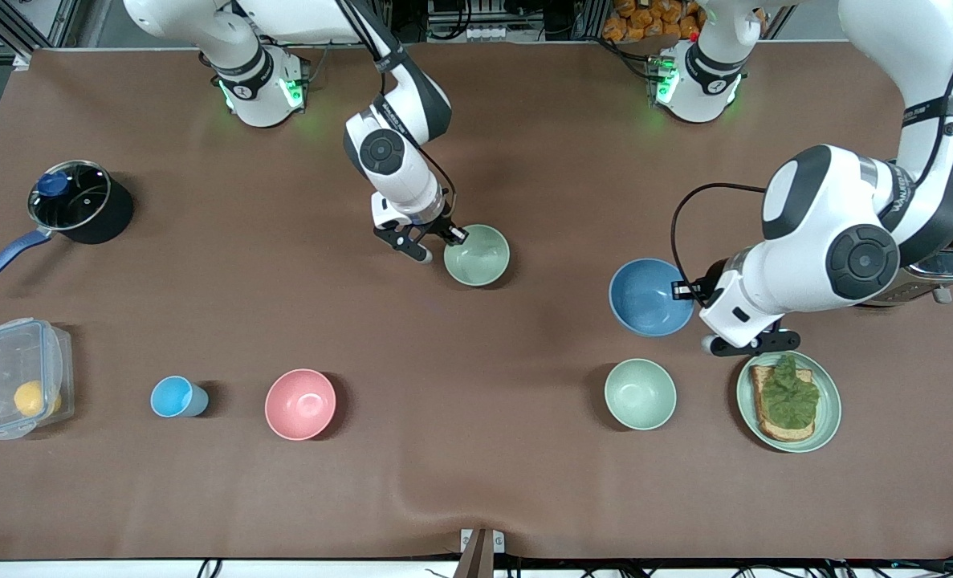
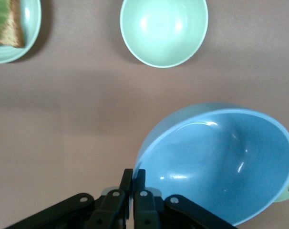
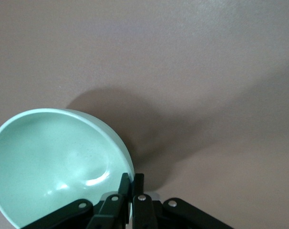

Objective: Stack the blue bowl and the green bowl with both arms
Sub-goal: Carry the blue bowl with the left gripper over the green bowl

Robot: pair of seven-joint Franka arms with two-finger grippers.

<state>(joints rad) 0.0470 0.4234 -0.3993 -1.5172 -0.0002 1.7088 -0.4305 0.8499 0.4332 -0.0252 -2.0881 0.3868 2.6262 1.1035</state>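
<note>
We see the left end effector (image 1: 689, 291) pinching the blue bowl (image 1: 647, 296) rim, lifted above the table. Our right end effector (image 1: 454, 238) pinches the green bowl (image 1: 478, 255); wrist views show both tilted.

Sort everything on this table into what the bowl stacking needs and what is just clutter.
Needed: blue bowl pinched by left gripper; green bowl pinched by right gripper.
Clutter: mint bowl, pink bowl, light-blue cup, toast plate, saucepan, plastic container.
</note>
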